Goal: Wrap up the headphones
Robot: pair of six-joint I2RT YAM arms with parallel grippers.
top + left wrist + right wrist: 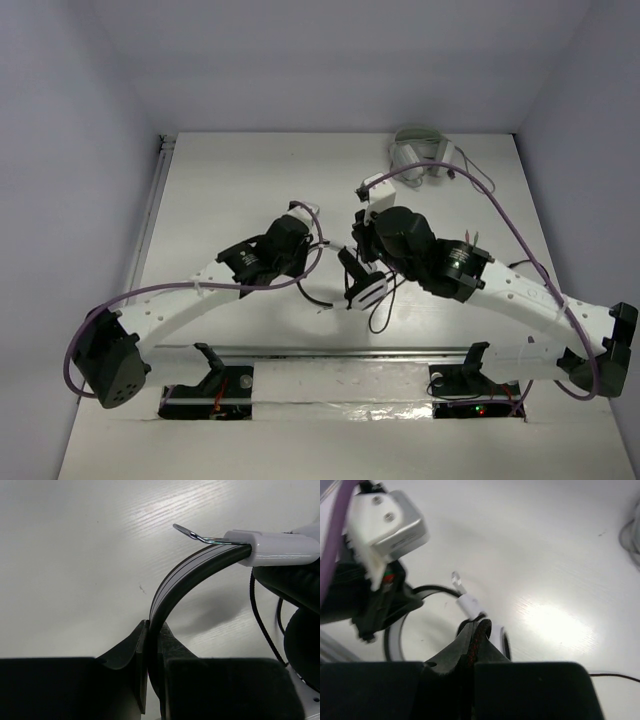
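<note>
Task thing: over-ear headphones (366,288) with a thin black headband, white-and-black ear cups and a long thin black cable.
Landmark: a pale grey headset (420,155) with a grey cable, lying at the far edge of the white table (240,170).
Where the headphones are: nearer the arm bases than the pale grey headset and to its left, well apart from it, between the two wrists.
Left gripper (149,630): pinching the black headband (175,580) edge-on. The band rises out of the jaws and curves over to the white plastic slider (275,547).
Metal strip: a thin bright strip sticks out of the slider above the band.
Ear cup (302,640): a dark cushion hangs below the slider, at the right edge of the left wrist view.
Cable (259,615): a thin black line drops beside the ear cup. In the top view, loops of it trail on the table on the side of the headphones away from the pale grey headset.
Right gripper (472,630): the jaws are pressed together, with the tips just by a white part of the headphones. The blurred right wrist view does not show whether anything is caught between them.
Right wrist view, other: the pale grey headset shows only as a blur at the right edge.
</note>
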